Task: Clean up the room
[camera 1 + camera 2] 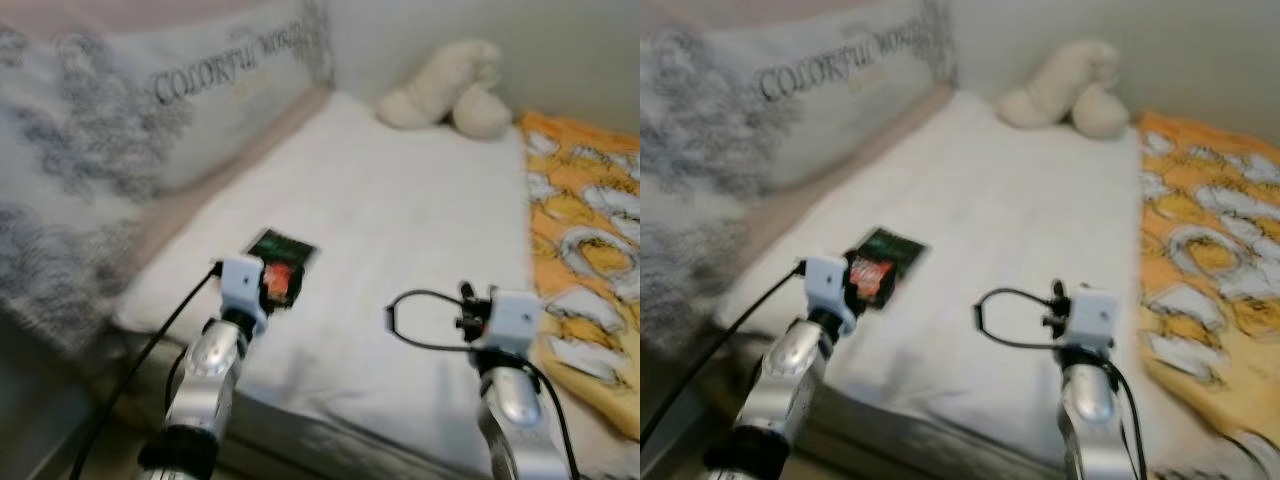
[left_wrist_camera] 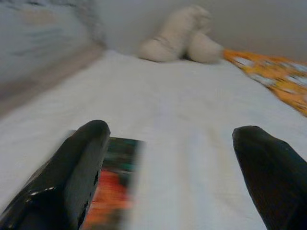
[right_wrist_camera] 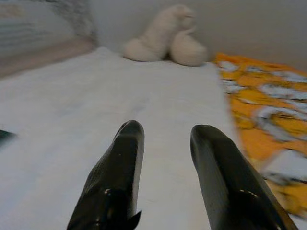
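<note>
While both arms reach up from the bottom of the frame, a white bed takes up the centre of the head views, its near edge running diagonally from lower left toward lower right, with a dark strip of floor at the lower left corner. Along the left side a long grey-patterned pillow with printed lettering leans against the wall, closing that side. On the right an orange and white blanket covers the bed from the upper right down to the lower right edge. Between pillow and blanket the sheet lies open and flat through the middle. At the top centre, against the wall, rests a cream plush toy. Near the bed's lower left edge lies a dark packet with a red patch. The left gripper is held over the sheet, fingers spread wide, one finger just over the packet. The right gripper is held at centre right over bare sheet, near the blanket's edge, fingers slightly parted with nothing between them.
</note>
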`<state>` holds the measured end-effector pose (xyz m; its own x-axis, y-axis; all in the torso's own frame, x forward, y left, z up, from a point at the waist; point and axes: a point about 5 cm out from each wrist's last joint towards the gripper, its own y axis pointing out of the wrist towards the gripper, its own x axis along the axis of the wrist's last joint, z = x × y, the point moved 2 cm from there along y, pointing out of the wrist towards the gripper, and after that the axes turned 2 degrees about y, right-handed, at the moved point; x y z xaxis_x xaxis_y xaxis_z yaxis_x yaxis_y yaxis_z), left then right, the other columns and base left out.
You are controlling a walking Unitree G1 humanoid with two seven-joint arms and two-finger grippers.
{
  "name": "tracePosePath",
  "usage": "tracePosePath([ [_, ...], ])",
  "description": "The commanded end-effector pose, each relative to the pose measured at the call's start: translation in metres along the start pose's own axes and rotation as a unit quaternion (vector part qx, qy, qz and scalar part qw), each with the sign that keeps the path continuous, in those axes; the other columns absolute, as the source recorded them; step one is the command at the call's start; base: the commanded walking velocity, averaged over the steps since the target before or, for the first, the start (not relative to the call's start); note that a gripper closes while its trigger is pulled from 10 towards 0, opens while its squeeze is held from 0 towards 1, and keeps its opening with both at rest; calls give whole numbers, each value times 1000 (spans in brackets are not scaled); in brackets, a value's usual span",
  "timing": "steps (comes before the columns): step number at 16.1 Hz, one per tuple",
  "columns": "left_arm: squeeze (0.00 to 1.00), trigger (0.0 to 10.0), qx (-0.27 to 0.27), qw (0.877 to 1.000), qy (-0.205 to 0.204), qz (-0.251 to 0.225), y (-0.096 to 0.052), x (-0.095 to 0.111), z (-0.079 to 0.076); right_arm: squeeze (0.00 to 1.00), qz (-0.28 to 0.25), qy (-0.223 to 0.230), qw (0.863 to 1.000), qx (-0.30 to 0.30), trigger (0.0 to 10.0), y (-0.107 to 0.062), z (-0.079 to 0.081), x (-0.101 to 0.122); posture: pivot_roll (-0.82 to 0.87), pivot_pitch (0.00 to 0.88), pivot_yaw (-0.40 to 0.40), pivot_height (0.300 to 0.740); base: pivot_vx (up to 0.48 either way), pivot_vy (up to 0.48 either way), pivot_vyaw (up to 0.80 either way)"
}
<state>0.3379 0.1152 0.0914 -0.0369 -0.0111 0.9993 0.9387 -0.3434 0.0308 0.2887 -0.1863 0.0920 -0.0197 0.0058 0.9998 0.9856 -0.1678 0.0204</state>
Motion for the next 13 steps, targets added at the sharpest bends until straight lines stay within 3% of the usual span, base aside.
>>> tracePosePath([
  [1, 0, 10000, -28, 999, 5, -19, 5, 9, -12, 1000, 9, -8, 1000, -11, 10000, -1, -8, -3, -102, 0, -31, 740, 0, -416, -569],
  [6, 0, 10000, -27, 999, 6, -19, 2, 7, -13, 1000, 10, -12, 1000, 3, 10000, -1, -3, -7, -81, 0, -40, 740, 0, -416, -561],
  [8, 0, 10000, -12, 1000, 18, -8, 1, 4, -11, 1000, -7, -17, 998, 68, 10000, -2, 16, -2, -75, 0, -44, 740, 242, -411, -281],
  [9, 0, 10000, 18, 1000, 22, 3, 2, 1, -5, 0, -9, -10, 996, 89, 10000, -3, 24, 0, -68, 0, -52, 740, 251, -405, 0],
  [12, 0, 10000, 50, 999, -4, 15, -1, -5, 0, 0, 4, 16, 998, 62, 10000, -1, 13, -4, -44, 0, -61, 740, 259, -402, 0],
  [13, 0, 10000, 48, 999, -1, 14, -1, -5, 0, 1000, -1, 5, 997, 72, 10000, -2, 14, -4, -44, 0, -61, 740, 259, -401, 0],
])
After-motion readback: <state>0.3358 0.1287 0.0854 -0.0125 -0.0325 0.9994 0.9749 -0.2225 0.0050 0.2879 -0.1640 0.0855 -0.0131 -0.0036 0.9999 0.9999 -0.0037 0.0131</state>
